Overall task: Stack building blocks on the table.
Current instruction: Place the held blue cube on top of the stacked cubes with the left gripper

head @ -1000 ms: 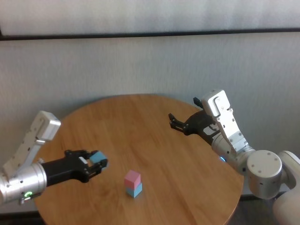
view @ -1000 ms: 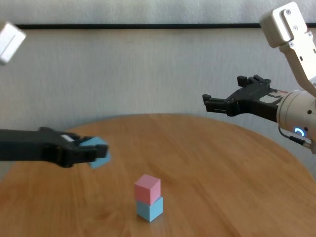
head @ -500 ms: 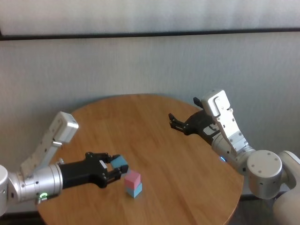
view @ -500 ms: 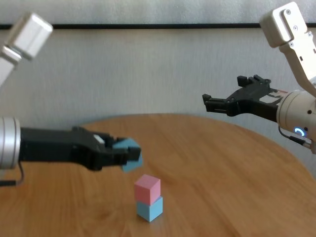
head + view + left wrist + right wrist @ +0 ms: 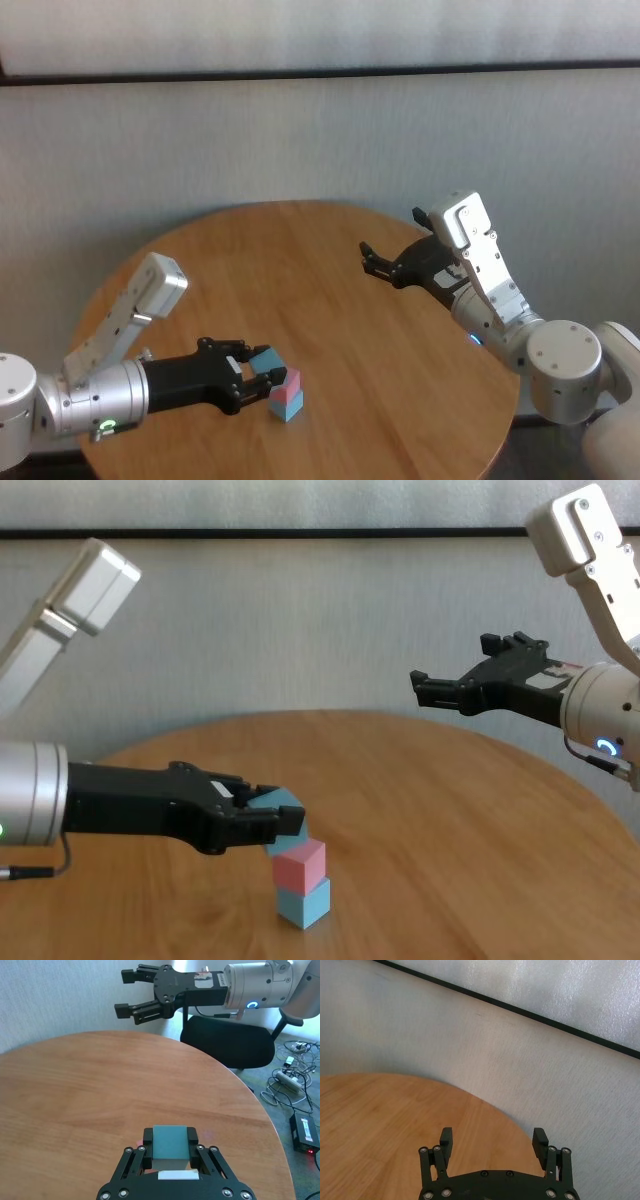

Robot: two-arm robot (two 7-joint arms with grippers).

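Observation:
A pink block (image 5: 289, 380) sits on a light blue block (image 5: 288, 404) on the round wooden table (image 5: 330, 290); the stack also shows in the chest view, pink (image 5: 300, 865) over blue (image 5: 303, 902). My left gripper (image 5: 258, 372) is shut on a second light blue block (image 5: 266, 359), held just above and to the left of the pink block's top edge. That block also shows in the chest view (image 5: 284, 807) and between the fingers in the left wrist view (image 5: 170, 1143). My right gripper (image 5: 372, 262) is open and empty, raised over the table's far right.
A black office chair (image 5: 227, 1042), cables and a power strip (image 5: 290, 1077) lie on the floor beyond the table's edge. A pale wall stands behind the table.
My left gripper has carried the light blue block rightward, from the table's left side to just beside and above the pink block. The right arm has not moved.

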